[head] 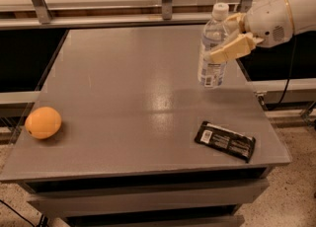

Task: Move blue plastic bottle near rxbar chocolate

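Note:
The blue plastic bottle, clear with a white cap and a pale label, is upright at the table's right side, tilted slightly, and seems to hang just above the surface. My gripper reaches in from the right and is shut on the bottle around its upper half, one beige finger across its front. The rxbar chocolate, flat in a black wrapper with white print, lies near the front right corner, in front of the bottle and apart from it.
An orange sits near the front left edge of the grey table. A metal rail with posts runs behind the table. The white arm crosses above the right edge.

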You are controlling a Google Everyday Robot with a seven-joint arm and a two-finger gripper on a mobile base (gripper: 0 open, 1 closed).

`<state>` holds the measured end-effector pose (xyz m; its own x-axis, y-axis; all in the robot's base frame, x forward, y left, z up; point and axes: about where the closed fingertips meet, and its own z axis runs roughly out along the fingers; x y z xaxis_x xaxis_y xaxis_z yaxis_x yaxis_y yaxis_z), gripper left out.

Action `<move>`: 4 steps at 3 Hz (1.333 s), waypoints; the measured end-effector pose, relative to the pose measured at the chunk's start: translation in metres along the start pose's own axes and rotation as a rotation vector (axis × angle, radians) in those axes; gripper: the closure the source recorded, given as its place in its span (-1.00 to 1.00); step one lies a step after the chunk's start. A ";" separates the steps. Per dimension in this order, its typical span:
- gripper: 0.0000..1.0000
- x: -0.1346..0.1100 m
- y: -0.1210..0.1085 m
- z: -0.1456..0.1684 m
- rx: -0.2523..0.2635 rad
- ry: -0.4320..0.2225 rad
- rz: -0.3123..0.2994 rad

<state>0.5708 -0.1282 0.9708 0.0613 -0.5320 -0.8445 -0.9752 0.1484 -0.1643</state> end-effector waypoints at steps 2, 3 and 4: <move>1.00 -0.016 0.091 0.041 -0.267 -0.079 -0.103; 1.00 -0.016 0.107 0.060 -0.327 -0.065 -0.157; 0.63 -0.015 0.117 0.071 -0.372 -0.053 -0.193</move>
<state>0.4711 -0.0438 0.9278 0.2521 -0.4752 -0.8430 -0.9544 -0.2662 -0.1353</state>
